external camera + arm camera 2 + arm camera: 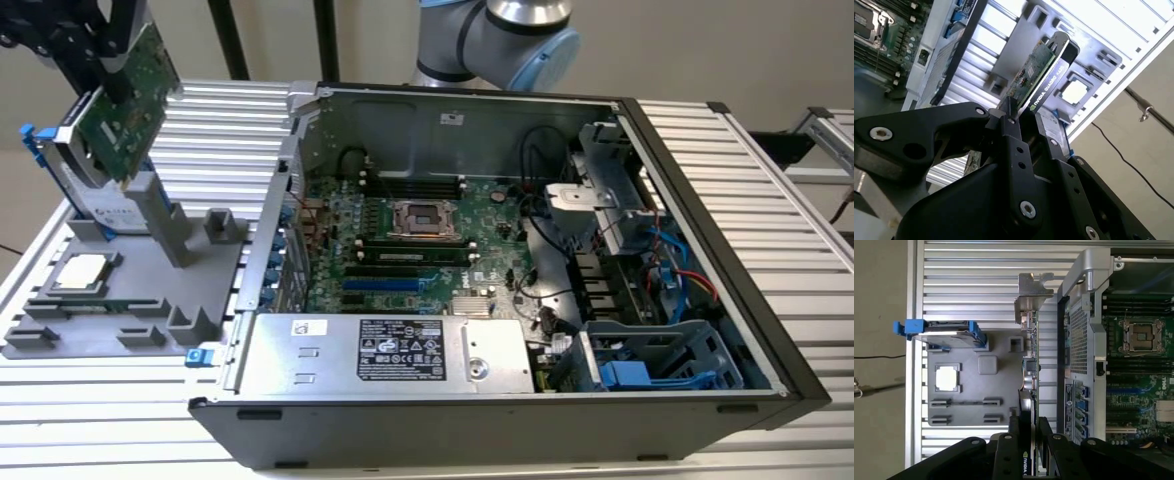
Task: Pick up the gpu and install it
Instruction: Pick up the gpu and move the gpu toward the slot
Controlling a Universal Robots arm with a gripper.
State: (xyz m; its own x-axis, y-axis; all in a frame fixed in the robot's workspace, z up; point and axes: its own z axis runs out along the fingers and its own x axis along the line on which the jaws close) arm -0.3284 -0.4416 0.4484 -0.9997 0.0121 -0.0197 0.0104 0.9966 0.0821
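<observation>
The gpu [131, 112], a green card with a black cooler face, hangs tilted in the air above the grey holder tray [127, 305] at the exterior view's left. My gripper [96, 42] is shut on its upper end. In both wrist views the black fingers [1013, 137] clamp the card's edge, with the gpu [1040, 70] reaching away from them. The gpu [1029, 365] appears edge-on, its silver bracket [1031, 295] at the far end, between the tray and the open computer case [1089, 340]. The motherboard [414, 240] lies exposed inside the case, right of the gripper [1029, 429].
A silver hard drive with blue clips [83, 190] stands in the holder tray just under the card. A small square silver chip [80, 272] rests in the tray. The case wall [274, 230] rises between tray and motherboard. Cables and drive cages [627, 200] crowd the case's far side.
</observation>
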